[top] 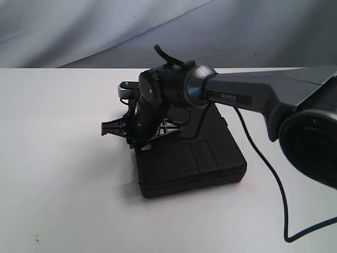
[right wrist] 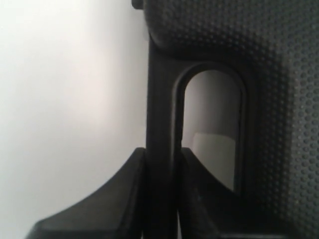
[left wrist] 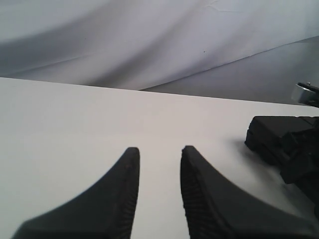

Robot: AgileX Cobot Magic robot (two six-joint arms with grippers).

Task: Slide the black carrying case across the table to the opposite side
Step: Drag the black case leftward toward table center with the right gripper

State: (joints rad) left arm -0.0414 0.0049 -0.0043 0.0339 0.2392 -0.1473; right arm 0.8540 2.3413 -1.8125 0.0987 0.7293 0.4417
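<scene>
Right gripper [right wrist: 162,152]: my jaws are drawn in narrow and clamped on the handle [right wrist: 159,99] of the black carrying case [top: 195,158]. One finger [right wrist: 132,194] presses each side of the handle bar, with no gap showing. Beside the bar, the oval handle slot [right wrist: 209,124] shows pale table through it.

Left gripper [left wrist: 159,149]: jaws parted only a little, with nothing between them and bare white table [left wrist: 75,124] beneath. Fingers [left wrist: 119,199] touch nothing I can see. A black blocky shape [left wrist: 284,144] sits at the right edge of the left wrist view; I cannot tell whether it is case or arm hardware.

The case lies flat on the table, just right of and below centre in the exterior view. The handle end is toward the left of the frame, under my right arm [top: 253,95], which reaches in from the right edge. The case lid is shut, so its contents are hidden. A black cable [top: 268,174] trails across the table at lower right.
</scene>
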